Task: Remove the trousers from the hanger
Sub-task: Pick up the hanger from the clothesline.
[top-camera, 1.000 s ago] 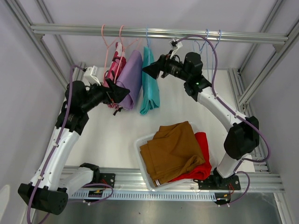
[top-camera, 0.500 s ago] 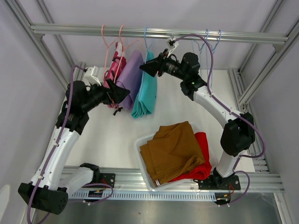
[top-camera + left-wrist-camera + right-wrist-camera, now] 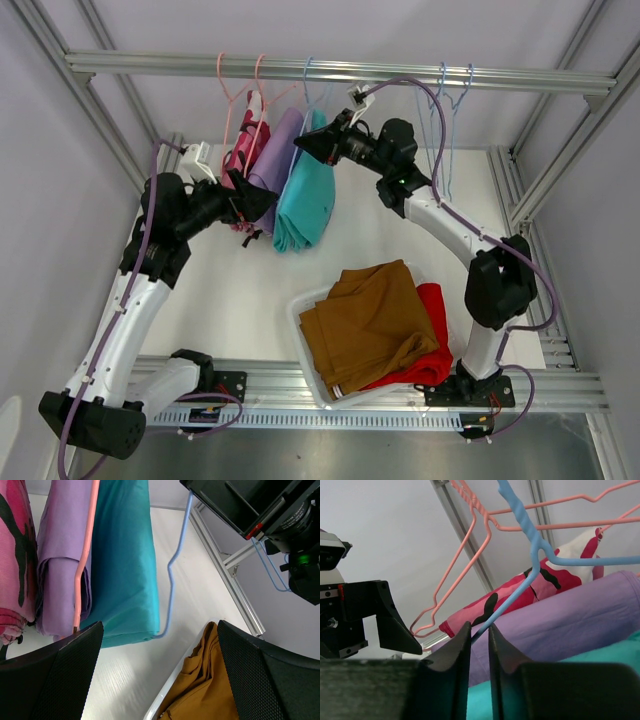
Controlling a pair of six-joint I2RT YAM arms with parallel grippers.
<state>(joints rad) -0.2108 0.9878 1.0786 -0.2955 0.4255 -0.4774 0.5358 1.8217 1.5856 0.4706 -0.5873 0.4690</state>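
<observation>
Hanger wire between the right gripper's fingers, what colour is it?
Light blue. The hanger shows best in the right wrist view.

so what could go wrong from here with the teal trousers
1. The right gripper pinches only the thin blue hanger wire, so it may twist or slip.
2. The teal trousers hang against the lilac trousers; pulling could drag those too.
3. The pink hangers cross close by the blue one and might snag.
</observation>
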